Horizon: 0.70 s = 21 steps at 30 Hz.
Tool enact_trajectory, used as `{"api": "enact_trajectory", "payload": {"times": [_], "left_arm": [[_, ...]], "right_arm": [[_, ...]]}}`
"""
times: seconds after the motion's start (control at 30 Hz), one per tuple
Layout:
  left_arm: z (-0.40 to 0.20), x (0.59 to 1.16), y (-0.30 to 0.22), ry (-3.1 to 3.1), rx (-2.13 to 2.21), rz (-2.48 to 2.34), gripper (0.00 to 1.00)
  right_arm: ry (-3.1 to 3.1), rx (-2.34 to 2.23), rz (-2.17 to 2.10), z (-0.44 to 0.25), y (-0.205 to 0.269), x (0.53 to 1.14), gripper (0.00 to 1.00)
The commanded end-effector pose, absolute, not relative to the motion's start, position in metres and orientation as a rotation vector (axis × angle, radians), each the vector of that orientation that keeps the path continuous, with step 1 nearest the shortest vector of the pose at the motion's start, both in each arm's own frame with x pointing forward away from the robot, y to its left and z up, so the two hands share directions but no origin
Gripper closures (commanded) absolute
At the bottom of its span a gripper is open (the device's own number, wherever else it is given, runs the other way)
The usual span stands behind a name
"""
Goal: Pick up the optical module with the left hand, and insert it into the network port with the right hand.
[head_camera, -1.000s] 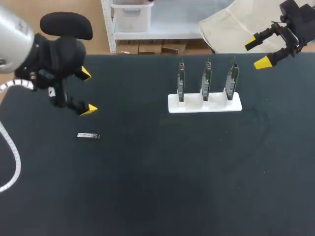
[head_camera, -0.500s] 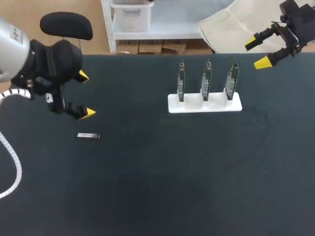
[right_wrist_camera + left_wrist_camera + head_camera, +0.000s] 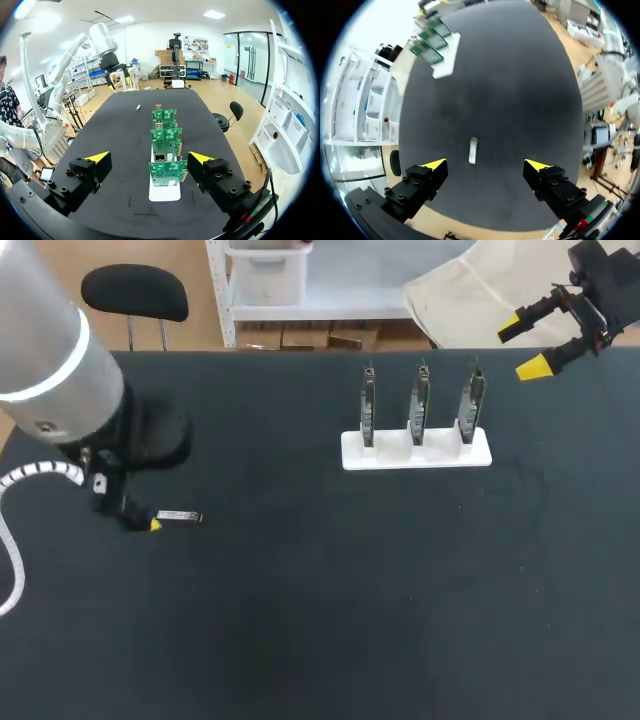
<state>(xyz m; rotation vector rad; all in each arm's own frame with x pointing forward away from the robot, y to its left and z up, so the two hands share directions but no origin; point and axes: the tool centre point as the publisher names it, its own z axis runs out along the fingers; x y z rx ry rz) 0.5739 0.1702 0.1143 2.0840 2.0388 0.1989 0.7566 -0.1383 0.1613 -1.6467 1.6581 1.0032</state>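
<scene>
The optical module [image 3: 181, 517], a small silver bar, lies flat on the black table at the left. My left arm hangs above it, and its wrist hides most of the gripper in the head view, where only one yellow fingertip [image 3: 153, 525] shows beside the module's left end. In the left wrist view the left gripper [image 3: 486, 165] is open, and the module [image 3: 473, 150] lies below, just ahead of the gap between the fingers, untouched. My right gripper [image 3: 523, 346] hovers open and empty at the far right, behind the white stand [image 3: 416, 452] with three upright green network boards [image 3: 167, 170].
The stand [image 3: 164, 192] sits in the middle right of the table [image 3: 330, 590], straight ahead of the right gripper [image 3: 149, 158]. A white cable [image 3: 12, 570] hangs from my left arm near the table's left edge.
My left arm has swung toward the table's front and come down over the module, so its wrist now covers the gripper in the head view. The right arm has not moved.
</scene>
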Motion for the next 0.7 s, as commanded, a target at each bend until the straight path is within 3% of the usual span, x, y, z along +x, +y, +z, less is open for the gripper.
{"api": "enact_trajectory", "payload": {"times": [0.03, 0.7], "left_arm": [[0.096, 0.576, 0.172, 2.14, 2.152, 0.287, 0.0], [0.041, 0.605, 0.191, 2.224, 2.122, 0.19, 0.0]], "right_arm": [[1.658, -1.645, 0.998, 0.161, -0.138, 0.755, 0.0], [1.658, -1.645, 0.998, 0.161, -0.138, 0.755, 0.0]]}}
